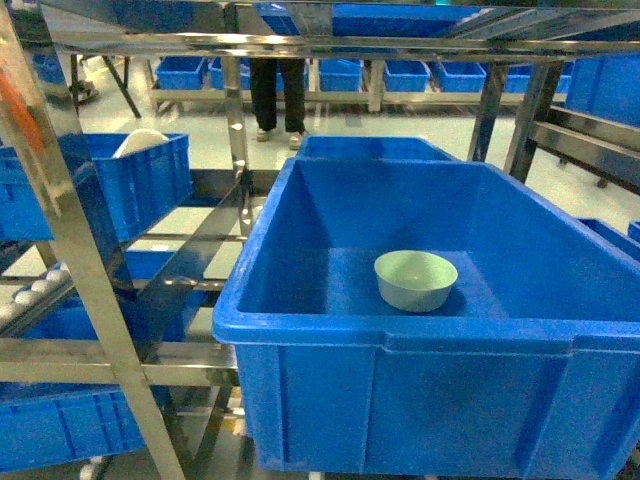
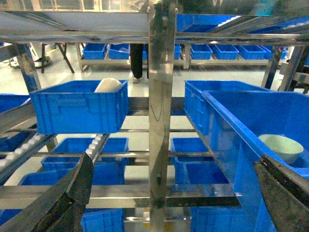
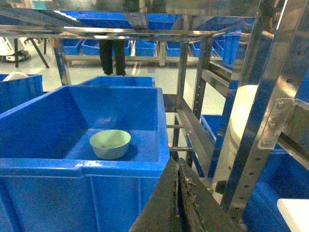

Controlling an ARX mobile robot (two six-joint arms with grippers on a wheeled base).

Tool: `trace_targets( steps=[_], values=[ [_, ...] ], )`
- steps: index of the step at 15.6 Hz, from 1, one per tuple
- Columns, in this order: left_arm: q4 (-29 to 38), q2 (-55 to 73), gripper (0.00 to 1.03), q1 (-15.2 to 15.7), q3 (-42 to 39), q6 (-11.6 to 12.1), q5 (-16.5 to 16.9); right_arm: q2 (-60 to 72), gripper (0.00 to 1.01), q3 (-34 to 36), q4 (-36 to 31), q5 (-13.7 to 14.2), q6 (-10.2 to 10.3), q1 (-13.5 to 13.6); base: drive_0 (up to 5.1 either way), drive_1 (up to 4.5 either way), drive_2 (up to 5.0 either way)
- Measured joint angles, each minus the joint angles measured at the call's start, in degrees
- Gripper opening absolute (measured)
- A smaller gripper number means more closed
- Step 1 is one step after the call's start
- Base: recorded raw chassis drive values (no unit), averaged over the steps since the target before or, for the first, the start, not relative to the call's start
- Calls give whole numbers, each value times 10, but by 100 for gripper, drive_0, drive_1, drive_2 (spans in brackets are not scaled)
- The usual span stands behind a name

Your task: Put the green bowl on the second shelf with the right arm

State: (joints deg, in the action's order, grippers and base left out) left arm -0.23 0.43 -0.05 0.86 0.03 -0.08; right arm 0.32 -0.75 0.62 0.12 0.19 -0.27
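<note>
A small round pale mint-green bowl (image 1: 416, 280) of glossy plastic sits upright on the floor of a large deep blue rectangular plastic crate (image 1: 400, 400), right of the crate's middle and apart from its walls. The crate rests on a tier of shiny stainless-steel rail racking (image 1: 150, 362). Directly behind it stands a second blue crate (image 1: 375, 148). To the left, a smaller blue ribbed crate (image 1: 140, 185) holds a white rounded object (image 1: 140, 143) that shows above its rim. Beyond the rack, a person's dark-trousered legs (image 1: 278, 95) stand on the pale floor before a row of blue bins (image 1: 400, 75).
</note>
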Motion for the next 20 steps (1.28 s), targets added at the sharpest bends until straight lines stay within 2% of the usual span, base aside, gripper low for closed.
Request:
trace_targets(
  steps=[1, 2, 5, 6, 11, 12, 20],
  values=[
    [0, 0, 98, 0, 0, 0, 0, -1, 2, 0, -5, 0, 0, 0, 0, 0, 0],
    [0, 0, 98, 0, 0, 0, 0, -1, 11, 0, -3, 0, 0, 0, 0, 0, 0],
    [0, 0, 98, 0, 0, 0, 0, -1, 38, 0, -3, 0, 0, 0, 0, 0, 0],
    [0, 0, 98, 0, 0, 0, 0, -1, 53, 0, -3, 0, 0, 0, 0, 0, 0],
    [0, 0, 98, 0, 0, 0, 0, -1, 100, 0, -3, 0, 0, 0, 0, 0, 0],
    [0, 0, 98, 0, 0, 0, 0, -1, 97, 0, -3, 0, 0, 0, 0, 0, 0],
    [0, 0, 98, 0, 0, 0, 0, -1, 98, 0, -3, 0, 0, 0, 0, 0, 0]
  ],
)
